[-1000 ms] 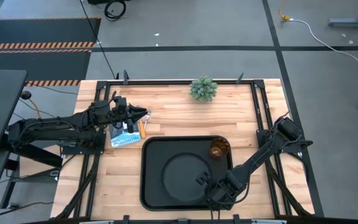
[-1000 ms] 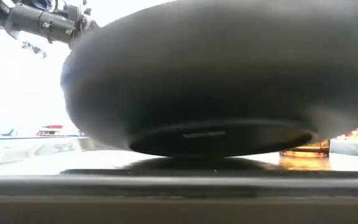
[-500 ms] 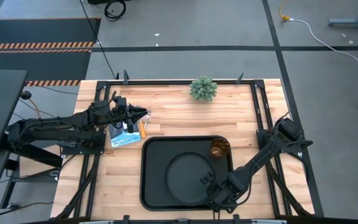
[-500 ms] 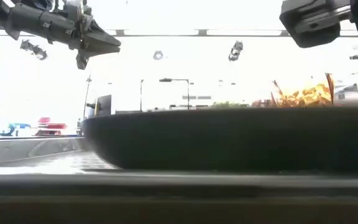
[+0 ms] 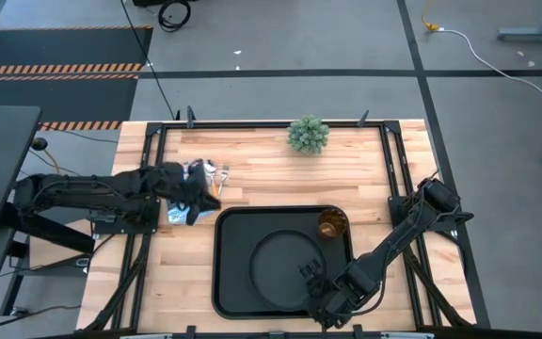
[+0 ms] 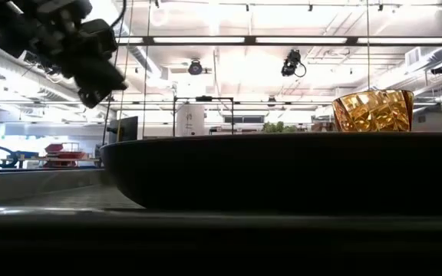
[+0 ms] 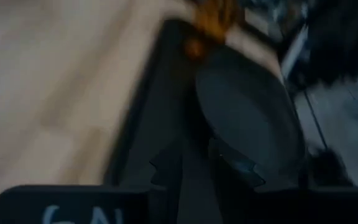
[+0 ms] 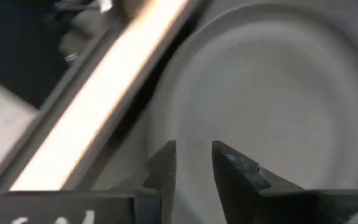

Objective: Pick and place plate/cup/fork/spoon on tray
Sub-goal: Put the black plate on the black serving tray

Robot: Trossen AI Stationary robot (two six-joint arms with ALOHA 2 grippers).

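Note:
The black plate (image 5: 280,268) lies flat in the black tray (image 5: 224,282). The amber cup (image 5: 330,226) stands upright in the tray's far right corner and also shows in the low view (image 6: 372,111). My right gripper (image 5: 310,276) hovers over the plate's near right part, fingers a little apart and empty (image 8: 194,162). My left gripper (image 5: 200,198) is a little open and tipped down left of the tray, over the cutlery. Two silver ends (image 5: 216,171) lie on the table just beyond it. I cannot tell fork from spoon; their handles are hidden.
A blue and white packet (image 5: 179,215) lies on the table beside my left gripper. A small green plant (image 5: 309,135) stands at the far edge. Bare wood lies between the plant and the tray. Black frame rails run along both table sides.
The plate, held tilted above the tray a second ago, has dropped flat into the tray. My right gripper has let it go and risen a little. My left gripper has sunk lower and tipped down over the cutlery.

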